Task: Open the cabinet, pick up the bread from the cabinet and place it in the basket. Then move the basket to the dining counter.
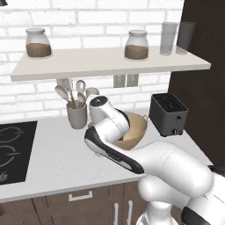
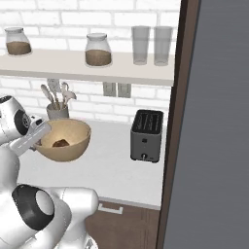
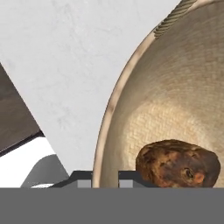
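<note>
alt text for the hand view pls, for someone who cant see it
A dark brown, rough-crusted bread lies inside a light tan woven basket, whose rim curves up through the frame, with a rope loop handle at the top. The tool straddles that rim at the bottom edge, over a pale grey counter.

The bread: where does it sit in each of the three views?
Left base view: not visible; the arm covers the inside of the basket.
Right base view: bread on the basket's floor, left of centre.
Hand view: lower right, inside the basket's rim.
Shared landmark: the basket.
</note>
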